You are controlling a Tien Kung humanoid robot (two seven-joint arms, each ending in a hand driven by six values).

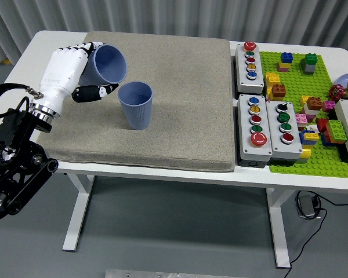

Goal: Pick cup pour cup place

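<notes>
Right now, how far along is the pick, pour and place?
Pick looks done: the left hand grips one blue cup clear of the grey mat. Pouring is in hand: that cup tilts toward the standing cup, mouth beside its rim. Setting it down remains.
</notes>
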